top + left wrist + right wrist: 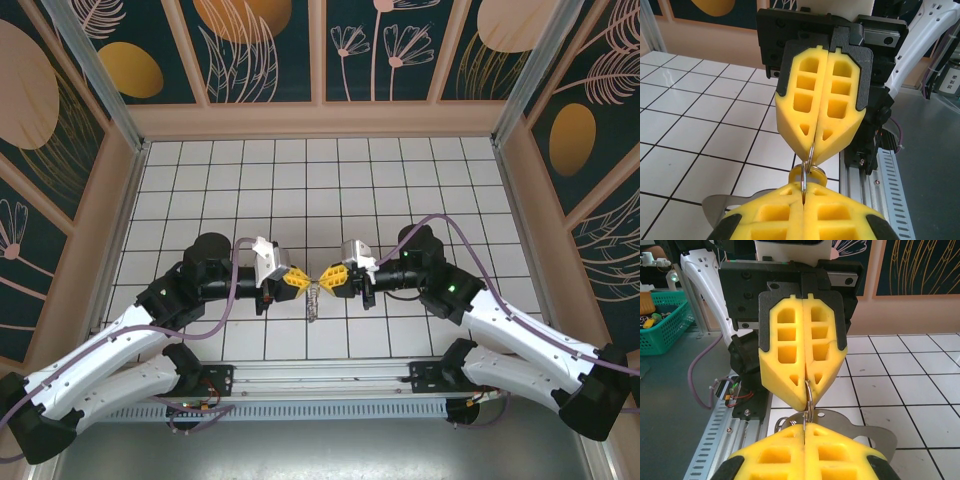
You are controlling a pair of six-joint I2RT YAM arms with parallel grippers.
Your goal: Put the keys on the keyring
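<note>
The jaws of the left gripper (804,197) are clenched on the keyring (809,162), and the jaws of the right gripper (805,435) are clenched on the same keyring from the other side. The two pairs of yellow fingertips meet almost nose to nose, with a short stretch of wire bare between them.

There is one keyring. Its long axis runs from one gripper to the other, left to right across the bench (300,170). In both wrist views it stands edge-on, a thin doubled wire rising out of the near fingertips into the far ones. It is held in the air above the tiles, over the near middle of the bench.

The keys (314,302) hang from the keyring as a small silvery cluster. In the top view their long axis points from the gap between the fingertips toward the near edge. They are too small and bunched to count. A single flat grey metal piece (865,432) shows just under the keyring in the right wrist view; whether it is one of the keys I cannot tell.

Two arms reach inward from the near edge, each with a purple cable (455,235) looped over it. One green basket (670,322) stands off the bench, behind the left arm in the right wrist view.
</note>
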